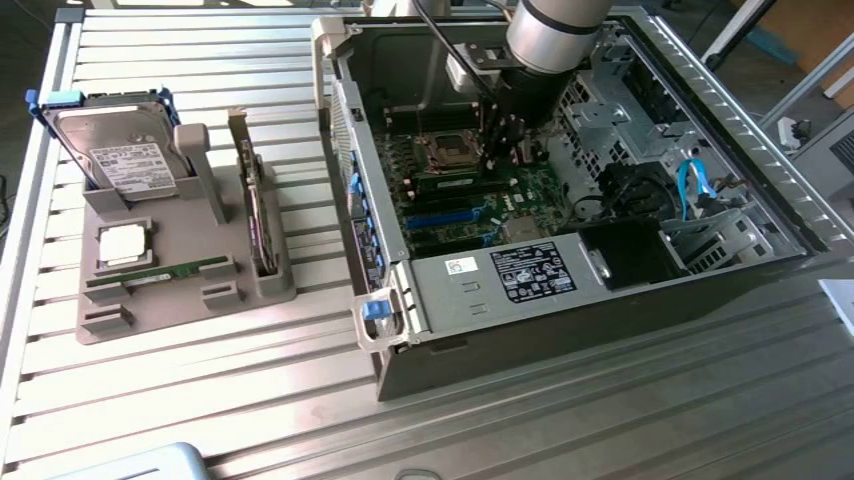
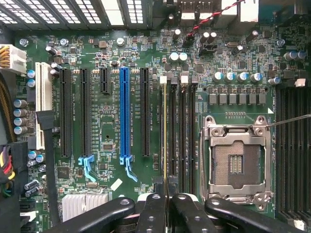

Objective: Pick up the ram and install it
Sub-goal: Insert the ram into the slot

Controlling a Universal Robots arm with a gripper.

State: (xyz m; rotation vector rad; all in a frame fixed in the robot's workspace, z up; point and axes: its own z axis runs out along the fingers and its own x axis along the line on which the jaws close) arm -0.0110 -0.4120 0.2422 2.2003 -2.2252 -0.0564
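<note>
My tool (image 2: 167, 206) is clamped together on the long thin green circuit-board ram (image 2: 165, 126), held edge-on directly beneath it, at the black memory slots (image 2: 173, 131). Judged risk: any tilt could jam it or leave it half seated.

Exterior view high over the open case (image 1: 601, 320); wrist view close above the shared motherboard (image 1: 527, 195) (image 2: 109, 126).

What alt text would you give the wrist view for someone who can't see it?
The hand, shut on the thin ram seen edge-on, holds it along the memory slots of a green motherboard. An empty processor socket sits beside the slots.
</note>
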